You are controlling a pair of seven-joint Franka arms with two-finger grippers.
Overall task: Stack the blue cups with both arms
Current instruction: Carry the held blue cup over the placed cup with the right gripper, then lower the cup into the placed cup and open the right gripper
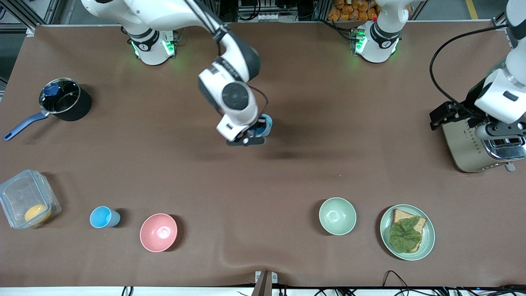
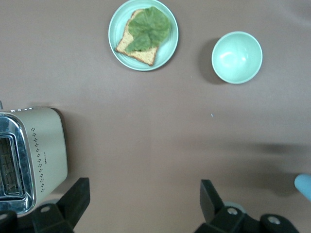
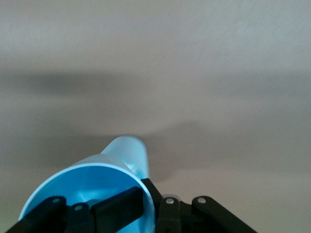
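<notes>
Toaster (image 1: 478, 144) partly hidden by left arm; held cup (image 3: 104, 187) cut off.

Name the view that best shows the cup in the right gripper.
The right wrist view: the pale blue cup is at its lower left, rim clamped. The front view shows only a sliver beside the right gripper; the left wrist view catches an edge.

You have two blue cups: one (image 1: 266, 124) clamped in the right gripper (image 1: 251, 137), one (image 1: 104, 217) on the table well away from it. You see two bowls, pink (image 1: 158, 232) and green (image 1: 337, 216), one plate (image 1: 407, 232), one toaster (image 1: 476, 148), one pot (image 1: 65, 100), one container (image 1: 27, 204).
</notes>
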